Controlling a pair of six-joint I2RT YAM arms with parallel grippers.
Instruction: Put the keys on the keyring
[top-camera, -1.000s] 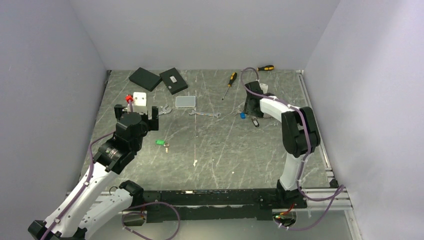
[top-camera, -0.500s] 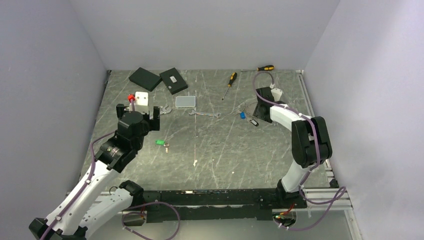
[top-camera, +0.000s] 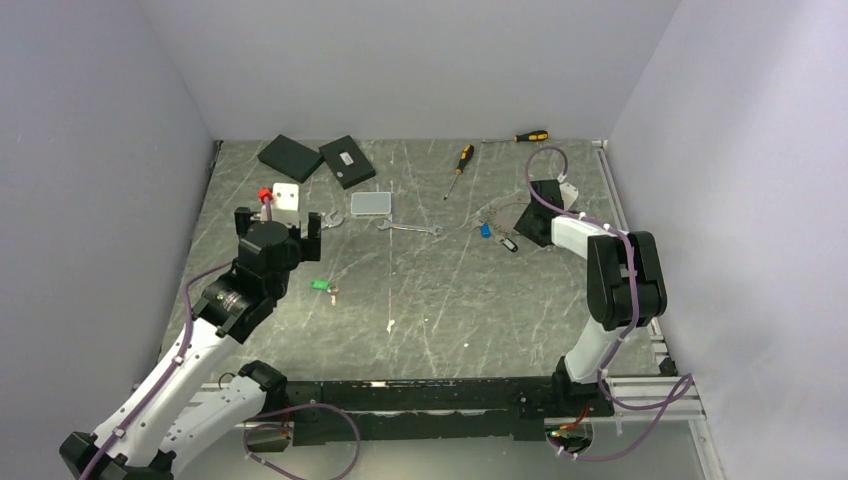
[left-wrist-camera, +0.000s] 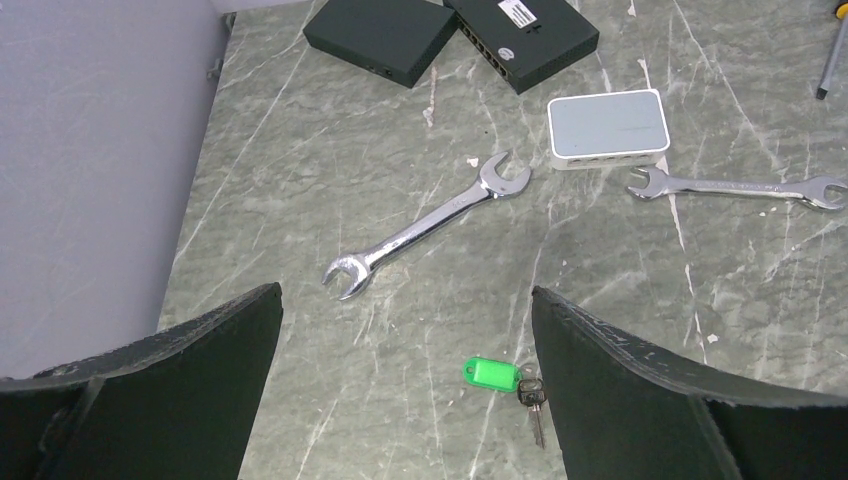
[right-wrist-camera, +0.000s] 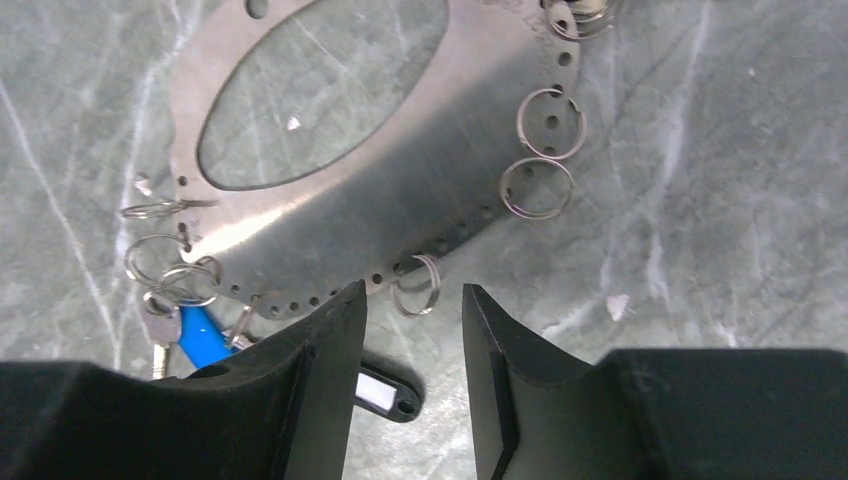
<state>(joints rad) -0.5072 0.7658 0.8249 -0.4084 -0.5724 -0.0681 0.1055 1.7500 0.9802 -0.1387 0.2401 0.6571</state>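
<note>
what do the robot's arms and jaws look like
Both the left arm and right arm have smooth white links joined by chunky black joints, with a thin purple cable looping along each. The jaws are matte black, flat, tapered plates.

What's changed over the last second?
The right gripper shifted a little to the right and turned; it holds nothing. The left gripper, wide open, stayed put, and the green key and blue key look unmoved; the black key turned slightly.
</note>
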